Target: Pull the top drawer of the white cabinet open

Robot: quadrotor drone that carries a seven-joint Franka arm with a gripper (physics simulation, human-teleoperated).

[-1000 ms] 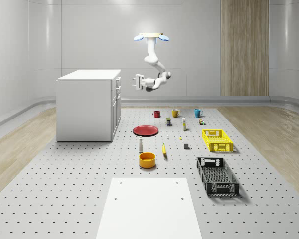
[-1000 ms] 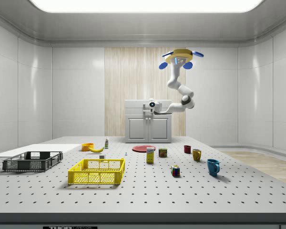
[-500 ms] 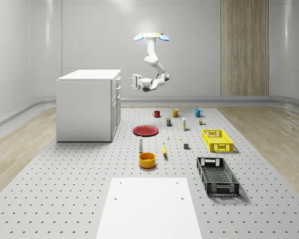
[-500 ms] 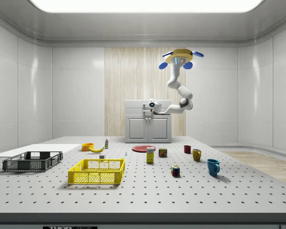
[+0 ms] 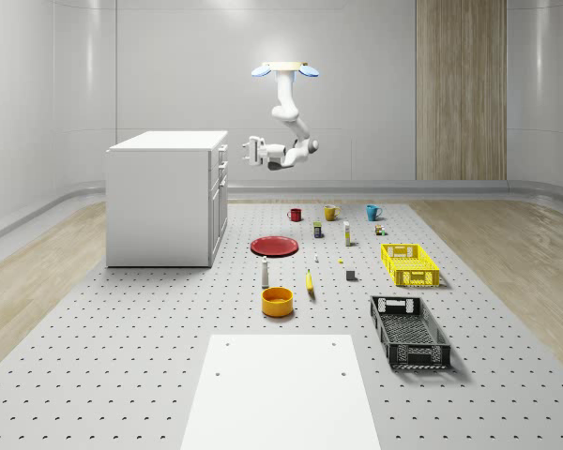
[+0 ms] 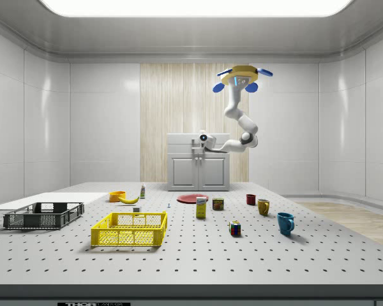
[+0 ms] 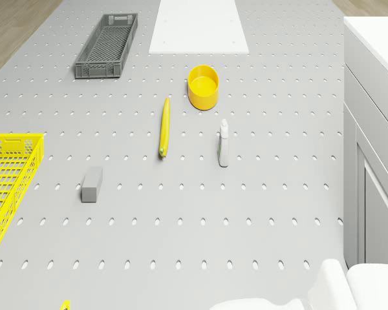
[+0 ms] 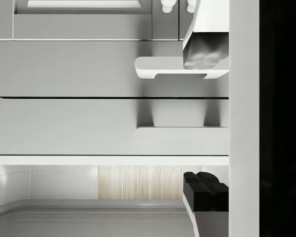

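The drone hovered above the perforated grey bench (image 5: pixel 122 375), beside the boxy white cabinet (image 5: pixel 159 202). Its gripper (image 5: pixel 252 151) stood wide, level with the top drawer (image 8: pixel 89 126), whose bar handle (image 8: pixel 180 130) lay just ahead between the fingers (image 8: pixel 204 190), not yet clasped.

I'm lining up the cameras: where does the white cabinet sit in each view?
Whole-scene view: the cabinet stands on the bench at the whole-scene view's left.
Side view: the cabinet is at the back, near the middle.
Drone view: its top and front lie off to one side, beyond the bottle.
Wrist view: its drawer fronts face the camera, close.
Shared landmark: the yellow bowl.
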